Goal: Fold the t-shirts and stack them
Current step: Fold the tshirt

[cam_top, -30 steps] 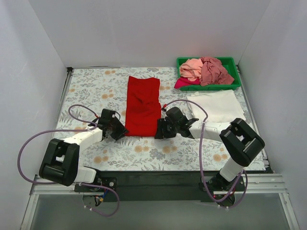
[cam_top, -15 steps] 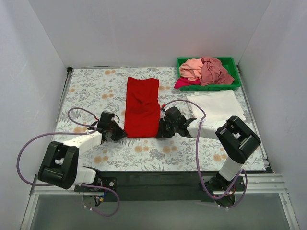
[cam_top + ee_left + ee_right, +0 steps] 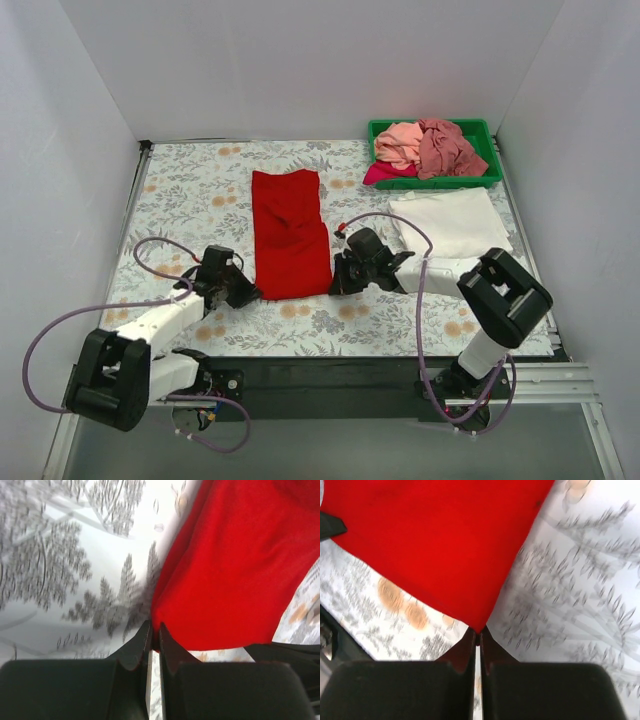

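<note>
Red t-shirt [image 3: 290, 235], entry one: where does it lie?
— Long folded strip, flat on the floral surface [image 3: 190, 190], centre-left. Your left hand [image 3: 243, 293] and right hand [image 3: 335, 283] each pinch a near corner, clenched on cloth.

Risks to log?
— Thin corner bites. Either may slip if you lift unevenly, skewing the fold. White t-shirt [image 3: 450, 220] lies near your right arm; swing wide and you rumple it.
</note>
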Available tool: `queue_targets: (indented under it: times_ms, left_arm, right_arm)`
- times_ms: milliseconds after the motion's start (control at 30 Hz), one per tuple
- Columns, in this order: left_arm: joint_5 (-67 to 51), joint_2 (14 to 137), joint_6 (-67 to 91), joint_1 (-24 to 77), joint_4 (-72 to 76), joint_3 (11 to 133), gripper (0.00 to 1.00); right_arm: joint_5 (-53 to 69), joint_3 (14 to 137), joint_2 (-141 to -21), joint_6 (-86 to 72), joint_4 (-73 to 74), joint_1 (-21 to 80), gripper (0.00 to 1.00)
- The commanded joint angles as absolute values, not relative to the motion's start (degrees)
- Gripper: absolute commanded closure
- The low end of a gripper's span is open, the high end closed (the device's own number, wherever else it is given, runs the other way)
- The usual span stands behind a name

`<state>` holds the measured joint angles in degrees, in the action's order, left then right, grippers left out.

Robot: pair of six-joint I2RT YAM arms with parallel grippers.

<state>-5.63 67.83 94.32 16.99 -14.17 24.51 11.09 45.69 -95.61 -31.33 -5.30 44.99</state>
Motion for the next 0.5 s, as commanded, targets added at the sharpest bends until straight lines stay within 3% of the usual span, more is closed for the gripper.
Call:
queue_targets:
  times_ms: [0, 200, 467]
  left_arm:
    - [-7.5, 59.4, 94.4, 17.4, -22.3, 22.9, 1.0]
    - [-8.9, 39.9, 97.9, 18.5, -32.4, 24.0, 1.0]
    - [-10.9, 28.1, 100.5, 19.0, -44.6, 32.4, 1.0]
  right_arm:
    - [12.8, 41.8, -87.5, -29.2, -6.0, 47.3, 0.99]
    - [8.5, 38.3, -75.1, -30.0, -0.1, 55.4, 0.99]
    - [2.2, 40.4, -62.2, -35.0, 8.3, 65.8, 0.99]
